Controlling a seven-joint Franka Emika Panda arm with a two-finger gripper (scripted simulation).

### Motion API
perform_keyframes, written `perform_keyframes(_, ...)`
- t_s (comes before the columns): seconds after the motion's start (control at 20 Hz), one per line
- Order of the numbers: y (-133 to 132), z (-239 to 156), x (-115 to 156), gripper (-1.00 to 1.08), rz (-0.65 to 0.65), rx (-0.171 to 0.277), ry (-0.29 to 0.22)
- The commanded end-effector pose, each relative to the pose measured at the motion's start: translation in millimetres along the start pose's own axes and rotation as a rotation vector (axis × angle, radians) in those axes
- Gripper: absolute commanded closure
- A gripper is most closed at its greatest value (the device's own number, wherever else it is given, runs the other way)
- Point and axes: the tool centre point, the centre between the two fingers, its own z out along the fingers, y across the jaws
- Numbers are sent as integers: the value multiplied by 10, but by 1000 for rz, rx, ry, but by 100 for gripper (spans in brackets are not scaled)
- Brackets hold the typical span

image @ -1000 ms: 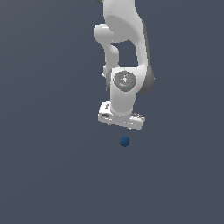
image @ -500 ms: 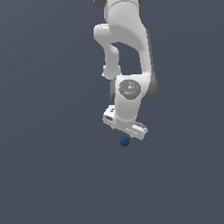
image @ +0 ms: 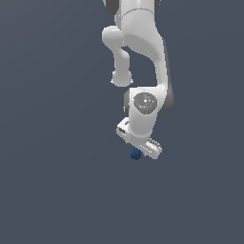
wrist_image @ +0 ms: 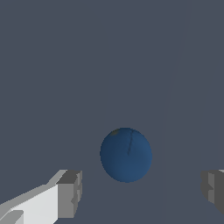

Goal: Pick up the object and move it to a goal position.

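Jaws are spread wide, either side of the object (wrist_image: pixel 126 154), and the gripper (image: pixel 141 148) is still above and a little short of it (earlier it was further off), so moving further over and down to it looks next.

a dark blue object (wrist_image: pixel 126 155) lies on the plain grey surface (wrist_image: pixel 87 65), between two grey-tipped fingers (wrist_image: pixel 70 194) spread wide apart. neither finger touches it. a thin dark line marks its top.
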Motion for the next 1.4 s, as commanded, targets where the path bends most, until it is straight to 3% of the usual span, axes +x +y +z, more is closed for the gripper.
perform_keyframes(0.0,-26,20,6,-92,28,2,3)
perform_keyframes(0.5,-49,71,5,-92,47,4,4)
perform_keyframes(1.25,-51,540,12,-92,52,4,5)
perform_keyframes(1.3,-51,540,12,108,52,4,5)
perform_keyframes(1.35,-51,540,12,108,52,4,5)
